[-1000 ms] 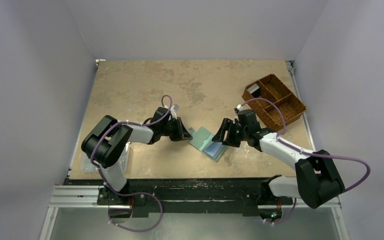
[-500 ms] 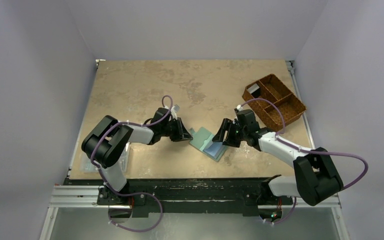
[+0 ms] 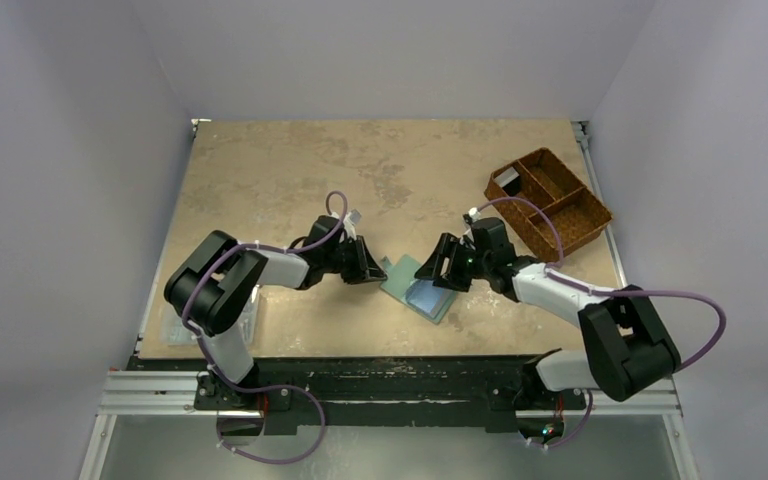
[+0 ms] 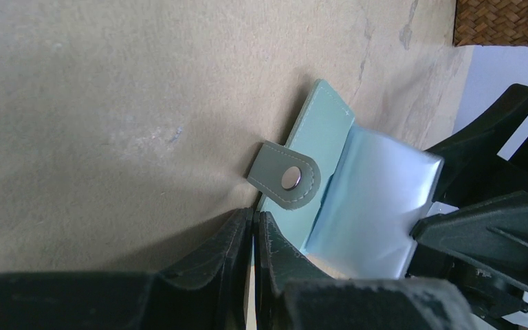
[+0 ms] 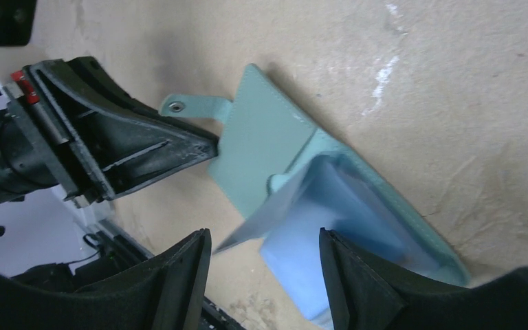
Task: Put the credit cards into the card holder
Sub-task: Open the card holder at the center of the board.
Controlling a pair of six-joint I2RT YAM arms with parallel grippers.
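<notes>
With the left gripper (image 4: 254, 237) clenched on the card holder (image 4: 324, 134) edge, the right gripper (image 5: 265, 239), jaws spread, straddles the holder's bluish plastic sleeves.

Table (image 3: 280, 160): tan top, mottled with darker blotches, fills the middle.
Back wall (image 3: 390, 50): 12 o'clock, plain pale lavender-grey.
Left wall (image 3: 60, 150): 9 o'clock, same colour, bare.
Right wall (image 3: 700, 120): 3 o'clock, same colour, bare.
Rail (image 3: 150, 388): 6 o'clock, aluminium bar along the table's near edge, beside a worn black strip.
Lower surface (image 3: 410, 455): 6 o'clock, dull grey-green.
Light: soft, even, brightest toward 12 o'clock.
</notes>
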